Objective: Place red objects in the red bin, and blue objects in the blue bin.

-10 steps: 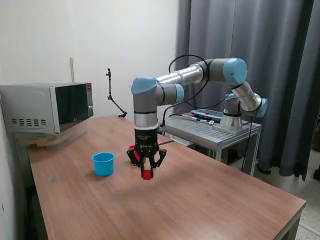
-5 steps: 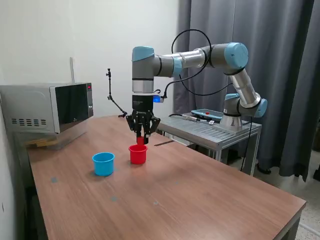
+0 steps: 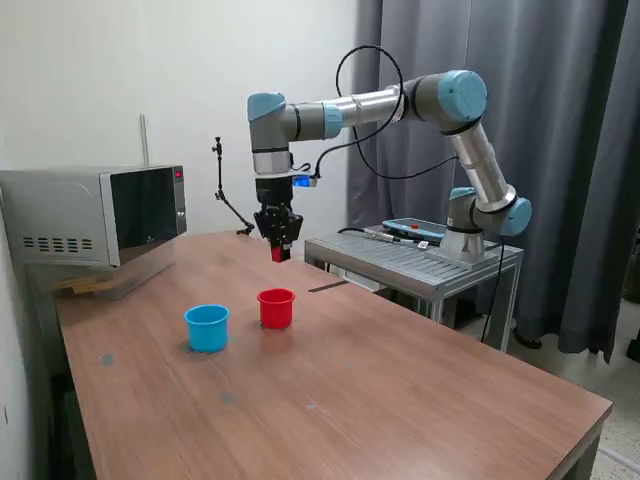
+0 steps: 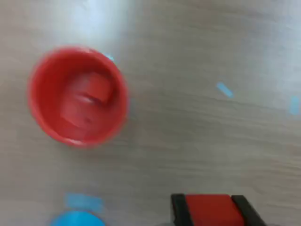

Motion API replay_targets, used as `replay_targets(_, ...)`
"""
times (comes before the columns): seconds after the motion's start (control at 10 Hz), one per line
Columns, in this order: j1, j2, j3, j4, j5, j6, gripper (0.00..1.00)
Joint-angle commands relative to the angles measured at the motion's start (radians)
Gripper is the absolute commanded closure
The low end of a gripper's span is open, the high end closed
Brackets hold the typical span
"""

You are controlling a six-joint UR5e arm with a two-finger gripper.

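Since half a second ago the gripper (image 3: 279,250) has risen from just over the red cup (image 3: 276,308) and now hangs high above the table (image 3: 420,390), fingers clamped on a red cube (image 4: 209,209). The wrist view blurrily suggests something red already inside the cup. Released from this height and offset, the cube could miss or bounce toward the light blue cup (image 3: 207,327).
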Motion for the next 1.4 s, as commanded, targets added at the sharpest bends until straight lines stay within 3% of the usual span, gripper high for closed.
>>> replay_targets(0.0, -0.059, -0.037, 0.072, 0.0, -0.014, 0.006, 1.0)
replay_targets(0.2, -0.101, -0.039, 0.092, -0.006, -0.003, 0.008, 1.0)
replay_targets(1.3, -0.123, -0.054, 0.295, -0.176, 0.0, 0.008, 1.0)
